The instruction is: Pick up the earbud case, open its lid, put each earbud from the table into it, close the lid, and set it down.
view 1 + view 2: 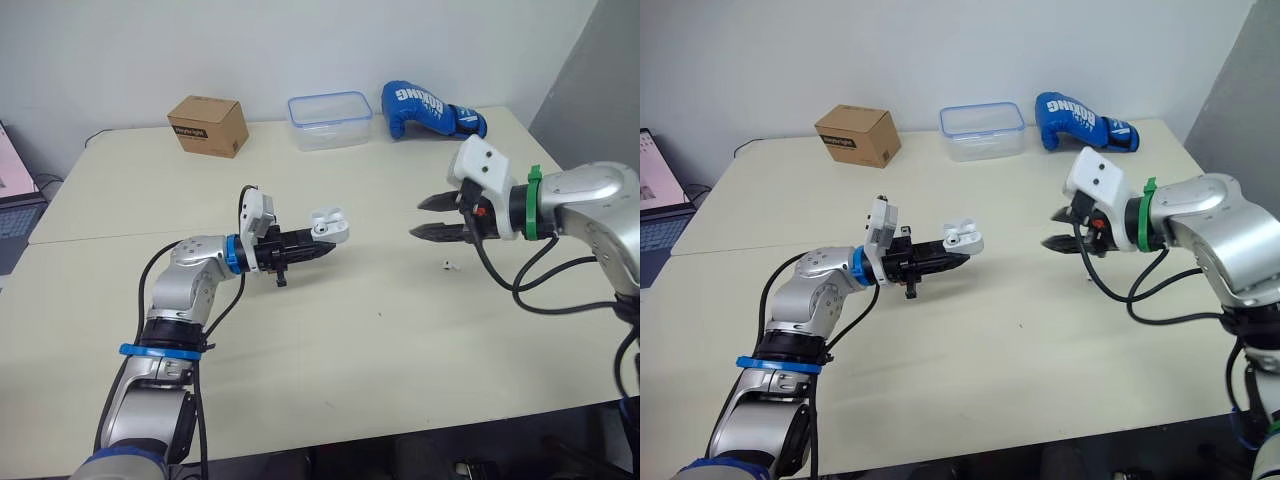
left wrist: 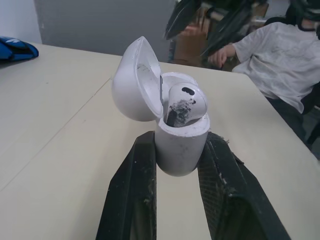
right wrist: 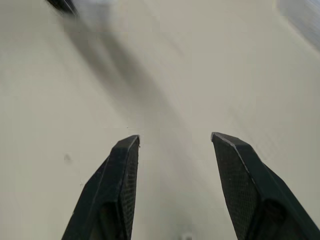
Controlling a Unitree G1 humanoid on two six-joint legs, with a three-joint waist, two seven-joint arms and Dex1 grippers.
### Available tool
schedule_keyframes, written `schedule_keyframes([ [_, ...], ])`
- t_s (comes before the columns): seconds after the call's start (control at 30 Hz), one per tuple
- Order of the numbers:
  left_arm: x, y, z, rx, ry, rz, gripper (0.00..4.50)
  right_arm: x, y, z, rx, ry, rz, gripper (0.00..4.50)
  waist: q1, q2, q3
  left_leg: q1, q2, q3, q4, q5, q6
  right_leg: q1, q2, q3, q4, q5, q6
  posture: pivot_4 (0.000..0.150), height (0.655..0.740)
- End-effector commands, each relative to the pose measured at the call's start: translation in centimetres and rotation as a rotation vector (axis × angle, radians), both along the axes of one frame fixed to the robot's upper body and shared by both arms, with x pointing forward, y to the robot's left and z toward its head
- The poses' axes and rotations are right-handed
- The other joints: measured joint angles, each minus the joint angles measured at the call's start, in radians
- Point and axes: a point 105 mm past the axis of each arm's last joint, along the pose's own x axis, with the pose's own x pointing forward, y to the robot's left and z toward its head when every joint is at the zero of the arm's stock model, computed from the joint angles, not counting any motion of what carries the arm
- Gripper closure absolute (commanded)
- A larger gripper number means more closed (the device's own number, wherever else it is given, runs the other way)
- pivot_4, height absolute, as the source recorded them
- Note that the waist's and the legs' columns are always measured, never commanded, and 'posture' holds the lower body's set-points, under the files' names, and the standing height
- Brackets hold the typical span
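My left gripper point(image 1: 322, 245) is shut on the white earbud case point(image 1: 329, 227), holding it above the middle of the table. Its lid point(image 2: 135, 80) stands open, and one white earbud point(image 2: 186, 104) sits inside the case point(image 2: 181, 142). To the right, my right gripper point(image 1: 420, 217) hovers open over the table with nothing between its fingers point(image 3: 120, 175). A small earbud point(image 1: 448, 265) lies on the table just below and right of those fingertips.
At the back of the table stand a cardboard box point(image 1: 208, 126), a clear plastic container with a blue rim point(image 1: 330, 120) and a blue boxing glove point(image 1: 430, 110). A laptop point(image 1: 15, 215) sits at the far left. A person in a white shirt point(image 2: 280, 55) sits beyond the table.
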Motion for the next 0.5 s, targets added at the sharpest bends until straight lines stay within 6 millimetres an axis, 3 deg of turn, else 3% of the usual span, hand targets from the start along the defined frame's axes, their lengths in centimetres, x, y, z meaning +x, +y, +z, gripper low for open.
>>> schedule_keyframes([
  [0.03, -0.6, -0.2, 0.9, -0.012, -0.045, -0.026, 3.74, 1.1, -1.0, -1.3, -0.166, 0.015, 0.042, 2.14, 0.0, 0.0, 0.0, 0.0, 0.0, 0.0, 0.0, 0.0, 0.0, 0.0, 0.0, 0.0, 0.0, 0.0, 0.0, 0.15, 0.7307],
  [0.23, -1.4, -0.5, 0.4, -0.01, -0.046, -0.035, 3.74, 2.7, -2.9, -5.2, -0.368, 0.149, -0.028, 2.14, 0.001, 0.0, 0.0, -0.001, 0.0, 0.0, 0.0, 0.0, 0.0, -0.001, -0.001, 0.001, 0.0, 0.0, 0.0, 0.15, 0.7307],
  [0.5, -2.0, -0.6, 0.2, -0.014, -0.043, -0.035, 3.74, 4.3, -3.2, -6.5, -0.408, 0.203, -0.072, 2.14, 0.002, 0.0, 0.0, -0.001, 0.0, 0.0, 0.0, 0.0, -0.001, -0.002, -0.001, 0.0, 0.0, 0.0, 0.0, 0.15, 0.7307],
])
